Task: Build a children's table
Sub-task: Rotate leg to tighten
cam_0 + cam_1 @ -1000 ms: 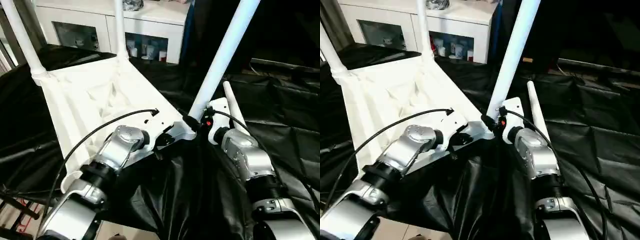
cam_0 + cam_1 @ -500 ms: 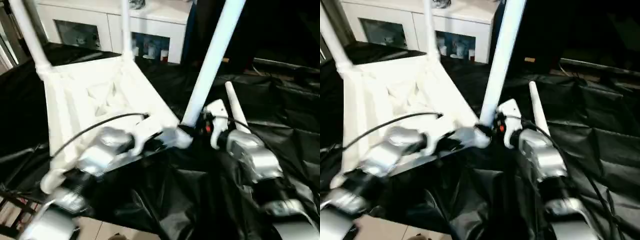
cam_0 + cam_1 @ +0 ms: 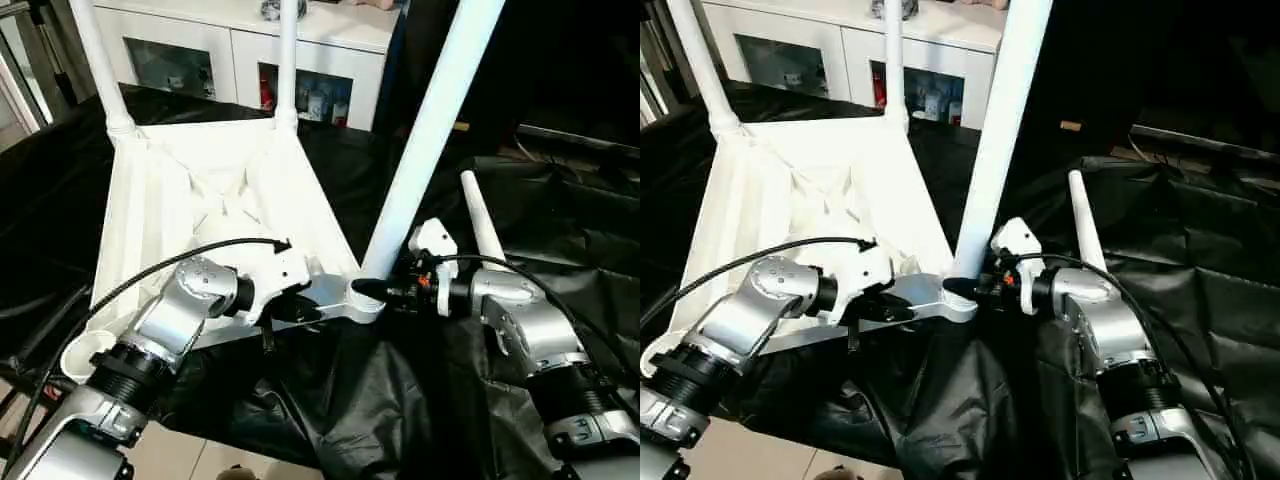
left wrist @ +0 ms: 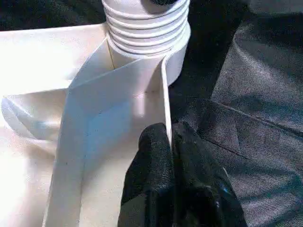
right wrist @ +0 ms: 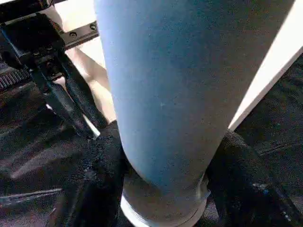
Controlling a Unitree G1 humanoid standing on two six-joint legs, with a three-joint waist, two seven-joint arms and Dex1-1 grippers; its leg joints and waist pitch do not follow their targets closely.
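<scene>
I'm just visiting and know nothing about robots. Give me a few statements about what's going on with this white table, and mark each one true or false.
1. The tabletop lies with its ribbed underside facing up. True.
2. All four legs are already fitted. False: three stand in corner sockets, and a fourth leg lies loose on the black cloth.
3. The right gripper clasps the base of the near leg at its socket. True.
4. The left gripper hangs free above the table. False: its jaws pinch the tabletop's thin rim.
5. The near-left corner socket holds a leg. False: it is empty.
</scene>
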